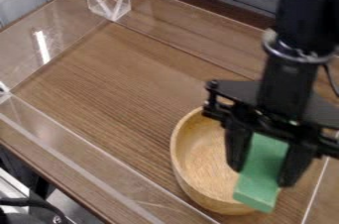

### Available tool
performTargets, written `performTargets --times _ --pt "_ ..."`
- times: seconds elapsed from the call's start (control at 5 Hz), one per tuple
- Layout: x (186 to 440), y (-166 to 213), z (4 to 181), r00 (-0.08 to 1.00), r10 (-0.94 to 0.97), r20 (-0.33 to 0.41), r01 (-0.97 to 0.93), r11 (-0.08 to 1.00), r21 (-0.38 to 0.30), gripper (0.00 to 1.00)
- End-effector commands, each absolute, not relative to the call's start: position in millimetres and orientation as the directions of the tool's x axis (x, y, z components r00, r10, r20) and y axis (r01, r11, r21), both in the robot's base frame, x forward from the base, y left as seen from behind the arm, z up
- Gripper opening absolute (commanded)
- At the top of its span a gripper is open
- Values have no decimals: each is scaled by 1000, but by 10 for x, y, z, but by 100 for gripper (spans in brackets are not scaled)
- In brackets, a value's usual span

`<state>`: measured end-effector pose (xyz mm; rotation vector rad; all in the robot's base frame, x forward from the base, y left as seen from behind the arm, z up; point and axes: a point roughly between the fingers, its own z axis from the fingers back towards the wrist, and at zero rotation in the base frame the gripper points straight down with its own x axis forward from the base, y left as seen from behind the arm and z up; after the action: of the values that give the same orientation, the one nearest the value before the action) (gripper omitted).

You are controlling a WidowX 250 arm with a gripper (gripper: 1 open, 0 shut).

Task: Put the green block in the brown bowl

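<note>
Green block (264,176) over the brown bowl (199,164).
Pincer (269,161) clamped on it; next, judge release inside the rim.

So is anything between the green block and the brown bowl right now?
Nothing visible. The gripper holds the green block over the right side of the brown bowl, whose visible inside looks empty.

The left and far stretches of the wooden worktop (119,74) are left bare. Passage is bounded by clear walls (54,154) along the edges. The near right corner is taken up by the brown bowl (199,164), over which the gripper (272,164) and green block (265,178) hang.
</note>
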<state>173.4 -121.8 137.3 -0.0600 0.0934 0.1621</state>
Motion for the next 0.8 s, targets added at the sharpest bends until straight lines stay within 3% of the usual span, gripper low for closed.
performTargets --times 0.0,0.6 --pt "1773 -1172 1432 982 176 -63 -182 979 -93 0" --pt "1784 -1103 1373 980 190 -55 -196 973 -125 0"
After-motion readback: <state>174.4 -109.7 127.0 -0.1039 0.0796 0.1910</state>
